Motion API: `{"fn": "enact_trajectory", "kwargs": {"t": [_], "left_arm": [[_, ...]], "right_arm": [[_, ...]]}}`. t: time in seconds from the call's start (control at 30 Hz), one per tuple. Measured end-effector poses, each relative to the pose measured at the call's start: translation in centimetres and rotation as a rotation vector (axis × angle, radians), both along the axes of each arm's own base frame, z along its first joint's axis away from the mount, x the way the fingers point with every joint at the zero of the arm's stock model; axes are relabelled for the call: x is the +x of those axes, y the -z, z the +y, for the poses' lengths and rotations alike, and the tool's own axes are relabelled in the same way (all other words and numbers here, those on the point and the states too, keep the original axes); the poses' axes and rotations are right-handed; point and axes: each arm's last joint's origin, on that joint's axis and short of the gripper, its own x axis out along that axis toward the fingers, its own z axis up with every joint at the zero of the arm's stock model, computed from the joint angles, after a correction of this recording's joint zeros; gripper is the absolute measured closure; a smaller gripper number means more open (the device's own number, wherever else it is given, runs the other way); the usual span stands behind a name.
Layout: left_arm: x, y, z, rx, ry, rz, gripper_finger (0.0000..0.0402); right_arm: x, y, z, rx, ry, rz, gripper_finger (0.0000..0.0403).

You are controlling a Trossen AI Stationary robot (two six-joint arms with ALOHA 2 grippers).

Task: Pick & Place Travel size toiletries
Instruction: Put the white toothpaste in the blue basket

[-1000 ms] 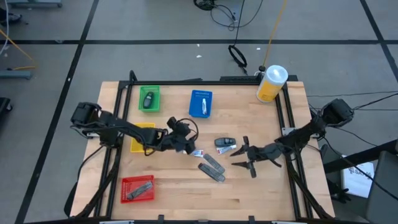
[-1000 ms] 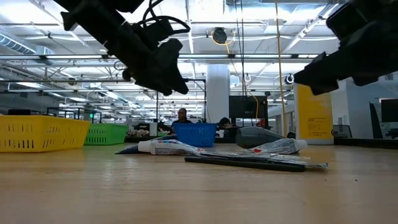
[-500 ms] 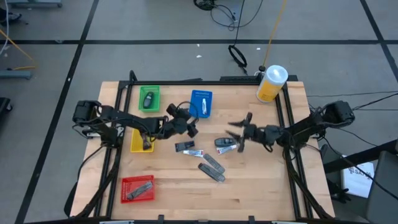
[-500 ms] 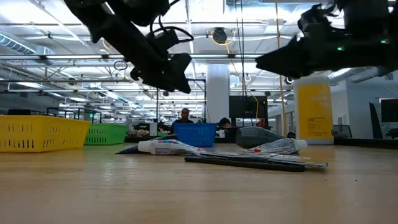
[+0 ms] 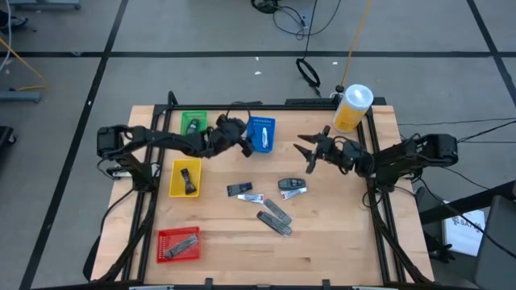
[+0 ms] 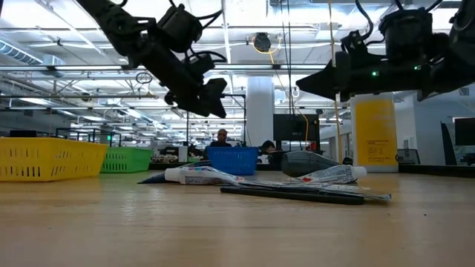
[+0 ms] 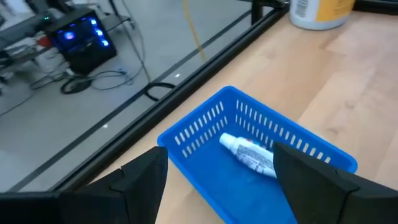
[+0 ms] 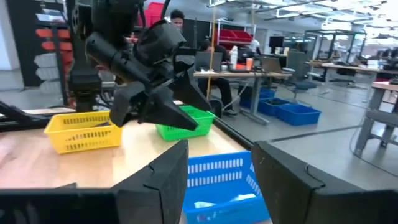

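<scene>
- Sorting the travel toiletries into the small trays; I read this as between picks, no item in either gripper.
- My left gripper hangs over the blue tray, jaws released and empty; the left wrist view shows a whitish tube lying inside that tray, between my spread fingers but well below them.
- My right gripper is raised near the back of the table, left of the yellow canister, jaws part open, holding nothing.
- Already binned: a dark item in the green tray, one in the yellow tray, a flat packet in the red tray.
- Left on the bare table: a dark item with a white tube, a dark little bottle, two grey packets, all clustered mid-table.
- Next, my guess: bring one arm back down to that cluster. The pieces lie close, some touching, so I would line the jaws on one item only, probably the bottle, which stands tallest in the low view.
</scene>
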Motion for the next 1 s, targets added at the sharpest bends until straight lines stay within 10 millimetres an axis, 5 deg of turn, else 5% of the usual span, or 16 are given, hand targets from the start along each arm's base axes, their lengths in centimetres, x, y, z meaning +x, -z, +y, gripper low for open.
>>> {"fn": "enact_trajectory", "kwargs": {"t": [0.53,1.0], "left_arm": [[0.1,-0.4,1.3,0.031,0.381,0.014,0.0119],[0.6,-0.5,-0.3,-0.054,0.377,-0.048,0.0119]], "right_arm": [[0.0,0.8,-0.1,0.136,-0.001,0.028,0.0234],[1.7,2.4,1.0,0.344,-0.413,0.364,0.0206]]}}
